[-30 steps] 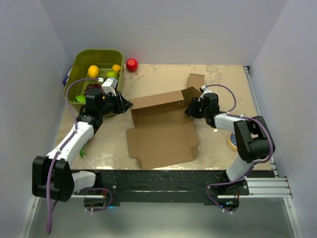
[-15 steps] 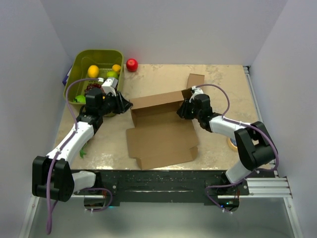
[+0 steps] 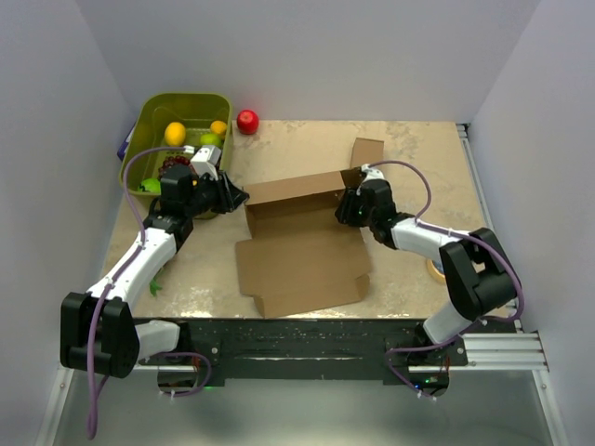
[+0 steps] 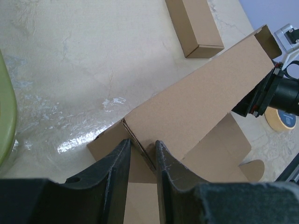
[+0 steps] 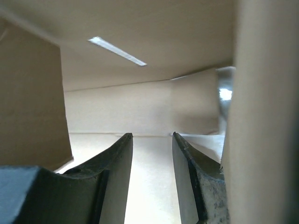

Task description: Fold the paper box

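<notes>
The paper box is a brown cardboard sheet lying flat mid-table with its far wall raised upright. My left gripper is at the wall's left corner; in the left wrist view its narrow jaws straddle and pinch the corner edge of the paper box. My right gripper is at the wall's right end, reaching inside the box. In the right wrist view it is open and empty, with the paper box's inner walls close around it.
A small brown cardboard box lies beyond the right end, also in the left wrist view. A green bin of fruit stands far left, a red apple beside it. A tape roll lies at the right.
My right gripper has moved left, from outside the box's right end to inside it, against the wall's end flap. The left arm has not moved.
</notes>
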### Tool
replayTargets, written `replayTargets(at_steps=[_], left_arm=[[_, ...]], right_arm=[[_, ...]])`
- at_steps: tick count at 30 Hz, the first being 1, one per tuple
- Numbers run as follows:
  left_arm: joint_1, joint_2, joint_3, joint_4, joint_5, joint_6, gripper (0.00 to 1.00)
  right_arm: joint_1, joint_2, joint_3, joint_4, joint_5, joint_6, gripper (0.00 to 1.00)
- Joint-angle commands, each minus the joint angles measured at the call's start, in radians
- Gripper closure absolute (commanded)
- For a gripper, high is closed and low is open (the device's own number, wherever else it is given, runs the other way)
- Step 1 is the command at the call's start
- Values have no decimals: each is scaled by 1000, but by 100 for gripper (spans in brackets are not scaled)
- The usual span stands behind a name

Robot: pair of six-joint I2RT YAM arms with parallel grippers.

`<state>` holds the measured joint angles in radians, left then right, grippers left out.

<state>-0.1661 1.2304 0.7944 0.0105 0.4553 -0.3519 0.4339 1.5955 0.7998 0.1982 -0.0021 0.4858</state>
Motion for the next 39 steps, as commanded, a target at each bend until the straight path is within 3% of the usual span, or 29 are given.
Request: replayTargets(at_steps=[1,13,28,39], left_arm=[[0,29,-20,-130,-50,56,69],[0,34,-20,-130,-49,56,69],[0,41,-20,-129,-46,56,69],[0,44,-20,-127,-40,54,69]], right_arm=[[-38,-9,35,-26,59,-23,57],[-116,37,62,-16,48,-52,52],[-116,60,13,130,-127,-7,65],[-41,34,7,130,-79,-29,69]])
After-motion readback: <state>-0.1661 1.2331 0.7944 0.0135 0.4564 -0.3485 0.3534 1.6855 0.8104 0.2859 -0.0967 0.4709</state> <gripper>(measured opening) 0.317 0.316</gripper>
